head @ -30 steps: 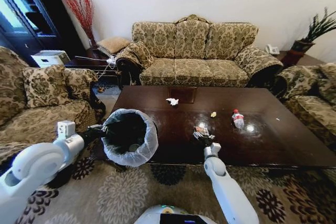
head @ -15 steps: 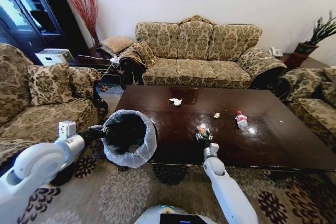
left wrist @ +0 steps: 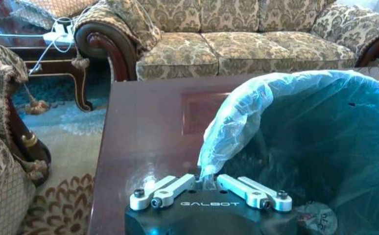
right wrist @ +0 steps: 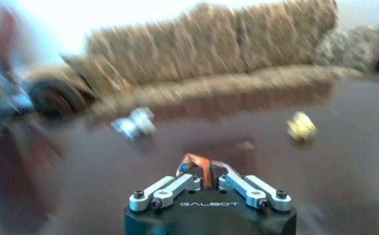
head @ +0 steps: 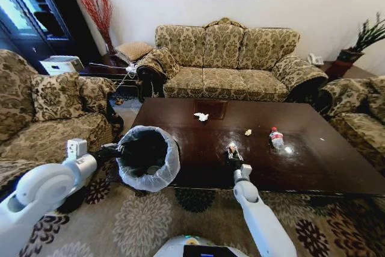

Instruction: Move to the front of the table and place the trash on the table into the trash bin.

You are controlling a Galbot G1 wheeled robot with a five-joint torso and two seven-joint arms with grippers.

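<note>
The dark brown table (head: 325, 167) lies ahead of me. My right gripper (head: 233, 154) is over its near edge, shut on a shiny snack wrapper (head: 231, 147); in the right wrist view the wrapper (right wrist: 199, 166) sticks up from that gripper (right wrist: 204, 180). Trash on the table: a crumpled white tissue (head: 201, 116), a yellow scrap (head: 248, 132) and a small clear bottle with a red cap (head: 277, 138). My left gripper (head: 114, 149) (left wrist: 207, 183) is shut on the bag-lined rim of the black trash bin (head: 148, 158), holding it at the table's left near corner.
A patterned sofa (head: 225, 58) stands behind the table, with armchairs on the left (head: 42, 112) and right (head: 355, 106). A side table with cables (head: 114, 67) sits at the back left. Patterned carpet (head: 150, 221) lies under me. A white round piece (left wrist: 314, 215) lies in the bin's bottom.
The camera shifted slightly early on. My right gripper has closed on the snack wrapper and moved a little with it. The left arm and bin have stayed put.
</note>
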